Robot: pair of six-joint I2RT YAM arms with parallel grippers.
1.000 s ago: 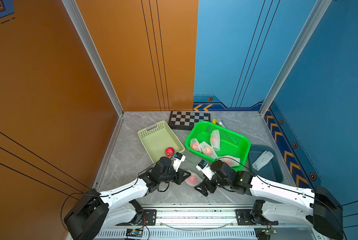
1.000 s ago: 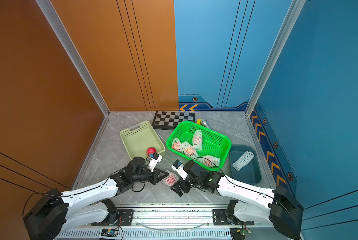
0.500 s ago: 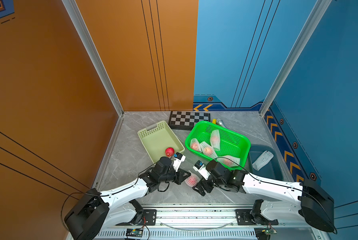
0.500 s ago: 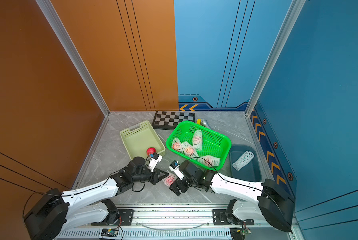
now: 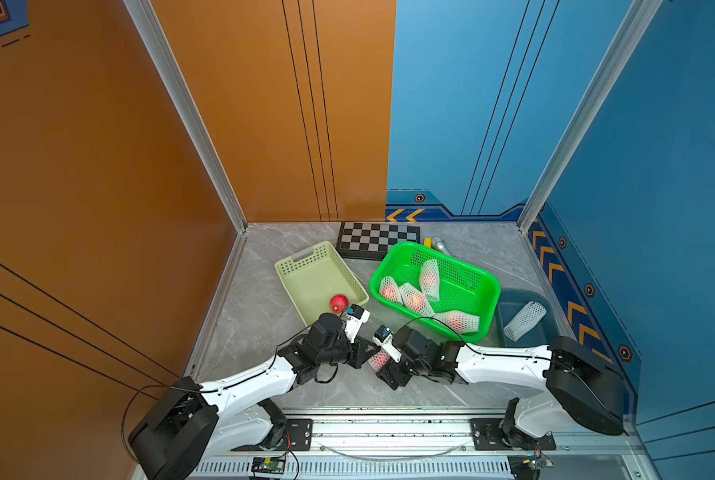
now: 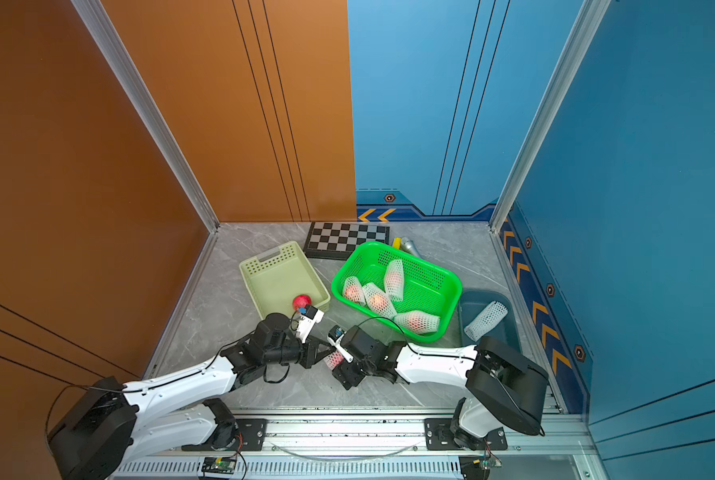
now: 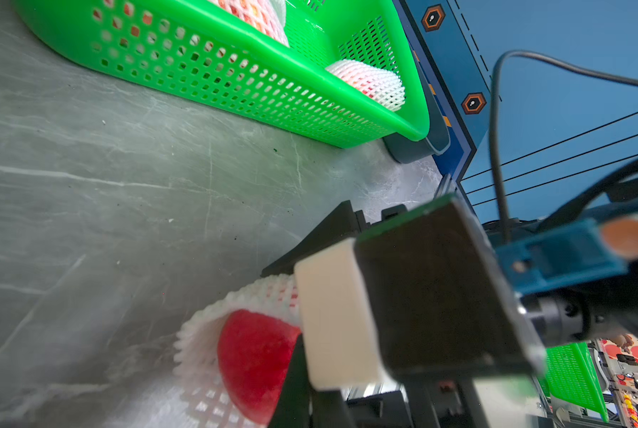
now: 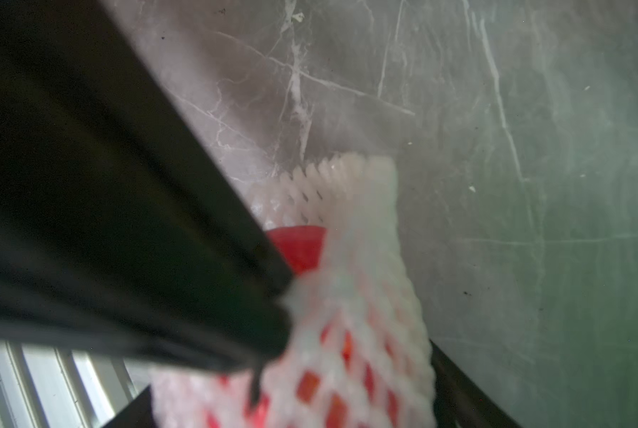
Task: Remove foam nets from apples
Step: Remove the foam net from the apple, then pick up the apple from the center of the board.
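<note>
L end effector clamps 1 net; R end effector can't tell; 4 netted apples basketed.

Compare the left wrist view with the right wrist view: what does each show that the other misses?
Only the left wrist view shows the green basket with a netted apple inside, and the right arm's wrist camera. Only the right wrist view shows a black finger meeting the rim of the foam net. Both show that foam net, the red apple bare at its open end, with the grey table behind.
</note>
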